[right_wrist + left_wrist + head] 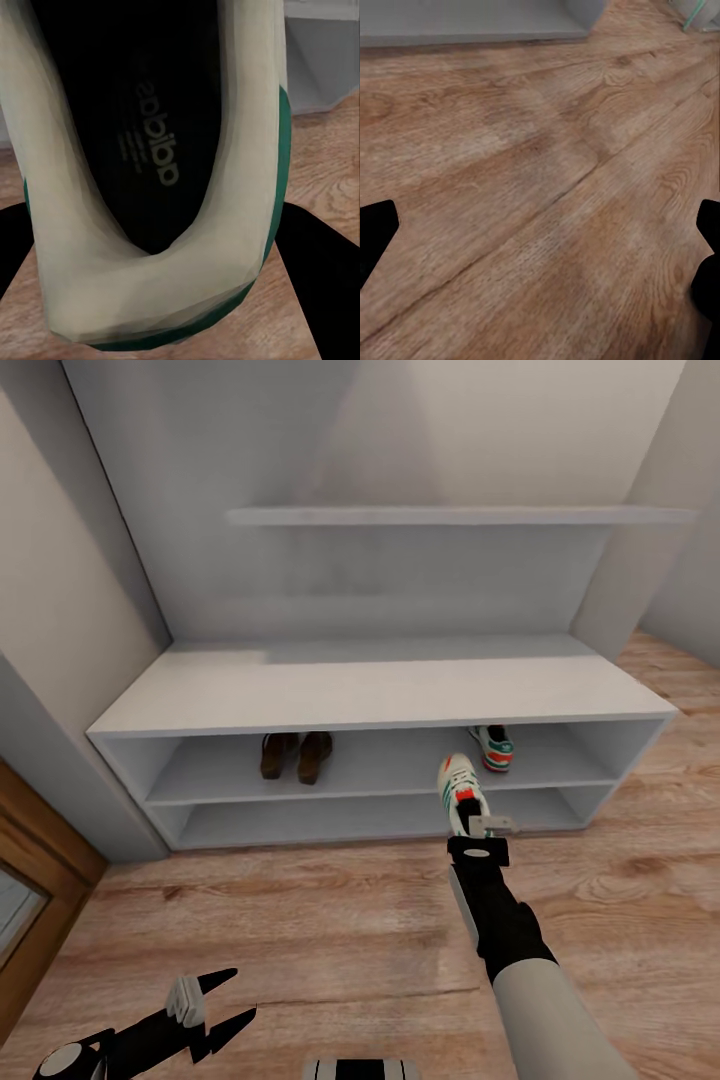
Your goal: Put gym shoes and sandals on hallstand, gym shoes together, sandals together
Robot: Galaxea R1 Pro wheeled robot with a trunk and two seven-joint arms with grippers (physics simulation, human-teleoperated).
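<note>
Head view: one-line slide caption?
Right gripper carries a sneaker toward the shoe rack, where sandals and another sneaker sit.

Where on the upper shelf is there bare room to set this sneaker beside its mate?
The held gym shoe hangs in the right gripper. On the hallstand's upper shelf, a bare stretch runs between the sandals and the shelved gym shoe. Bare too is that shoe's right side.

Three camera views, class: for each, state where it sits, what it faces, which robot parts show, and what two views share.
Head view: high, facing down at the pale grey hallstand; right gripper holds a white green-striped gym shoe; left gripper open.
Left wrist view: faces wood-plank floor; dark fingertips.
Right wrist view: faces the shoe's opening.
Shared: that shoe, head and right wrist.
</note>
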